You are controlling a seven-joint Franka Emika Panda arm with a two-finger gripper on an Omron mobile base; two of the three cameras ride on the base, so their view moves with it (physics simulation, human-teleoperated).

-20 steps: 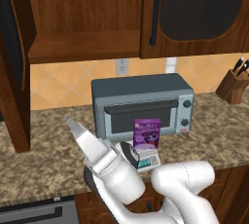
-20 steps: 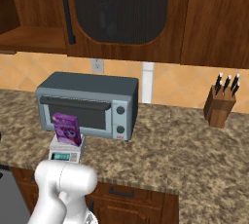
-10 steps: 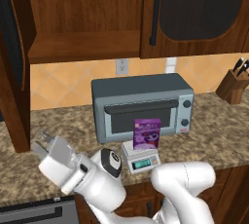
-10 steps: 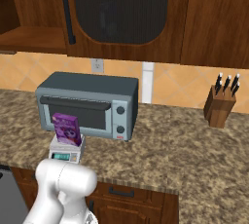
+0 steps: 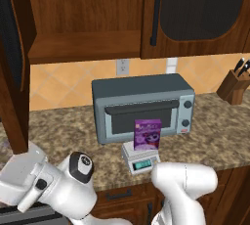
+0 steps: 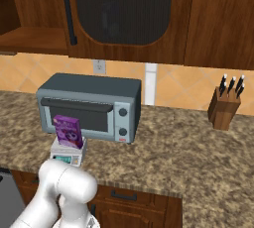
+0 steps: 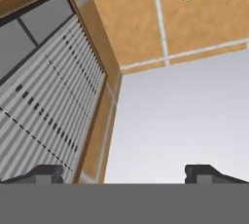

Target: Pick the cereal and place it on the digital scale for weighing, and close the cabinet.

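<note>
A: Now, far left of the left base view: cabinet (image 5: 14,72) door swung open; gripper (image 7: 124,172) tips wide apart, grasping nothing.

B: Centre frame: cereal (image 5: 147,134) upright on digital scale (image 5: 140,157); toaster oven (image 5: 144,106) just behind; knife block (image 5: 235,84) far right.

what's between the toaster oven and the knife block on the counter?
Nothing: bare granite counter runs from the toaster oven to the knife block in the right base view. Behind that stretch only a white strip on the backsplash shows.
</note>
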